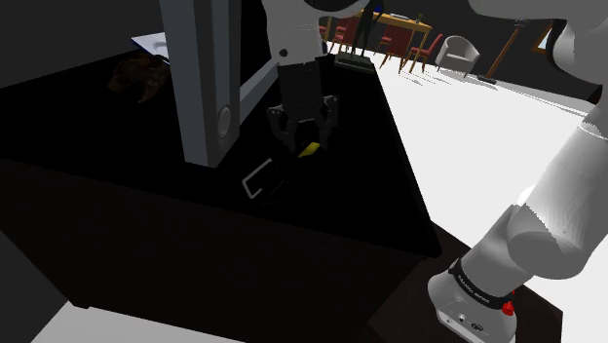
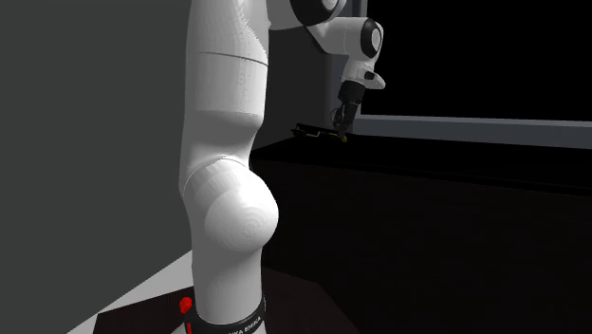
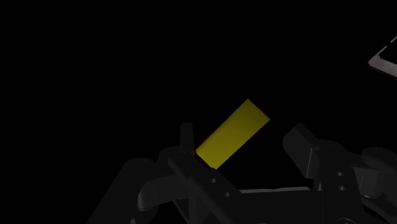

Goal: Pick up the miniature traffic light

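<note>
dark black tabletop (image 1: 97,127) takes most of the shoulder view. far behind it is a lit room w/ red chairs (image 1: 390,39) and a white armchair (image 1: 458,54). the white arm (image 1: 555,195) rises at the shoulder view's lower right and reaches over the top. a tall grey panel (image 1: 200,78) stands on the table, just to the shoulder view's left of the gripper (image 1: 305,132). the gripper sits low over the surface, pointing down at it.

claw is wide. in the wrist view the two fingers (image 3: 302,149) stand apart w/ the miniature traffic light (image 3: 232,132) between them. it shows as a slanted yellow bar, w/ the rest of its body lost in the black. it lies nearer one finger, poss. touching it, w/ a clear gap to the other, so it's not clamped. a small dark white-edged thing (image 1: 261,180) lies close by on the near side of the gripper, can't tell what it is.

progress, my read: approach looks abt done, claw brackets the target. left to do: close on it, check the grip holds, lift clear. the bar sits skewed btw the fingers, so closing may twist it.
</note>
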Available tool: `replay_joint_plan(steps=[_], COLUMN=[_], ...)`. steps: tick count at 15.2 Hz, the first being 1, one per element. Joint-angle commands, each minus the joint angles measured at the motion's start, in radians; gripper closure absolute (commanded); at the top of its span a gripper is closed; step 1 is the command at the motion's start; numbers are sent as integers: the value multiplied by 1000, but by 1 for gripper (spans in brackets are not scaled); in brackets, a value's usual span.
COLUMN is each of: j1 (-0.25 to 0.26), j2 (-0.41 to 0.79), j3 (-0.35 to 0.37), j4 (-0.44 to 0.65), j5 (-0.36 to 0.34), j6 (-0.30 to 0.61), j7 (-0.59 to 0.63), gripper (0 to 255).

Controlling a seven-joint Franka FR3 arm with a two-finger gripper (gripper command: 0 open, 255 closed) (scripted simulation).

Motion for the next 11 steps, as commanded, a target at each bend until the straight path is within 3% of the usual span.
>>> replay_joint_plan(steps=[1, 11], j1=[0, 6], j2=[2, 17], j3=[0, 4], j4=[14, 166], j5=[0, -2], j6=[-13, -150], j7=[2, 23], gripper=[255, 255])
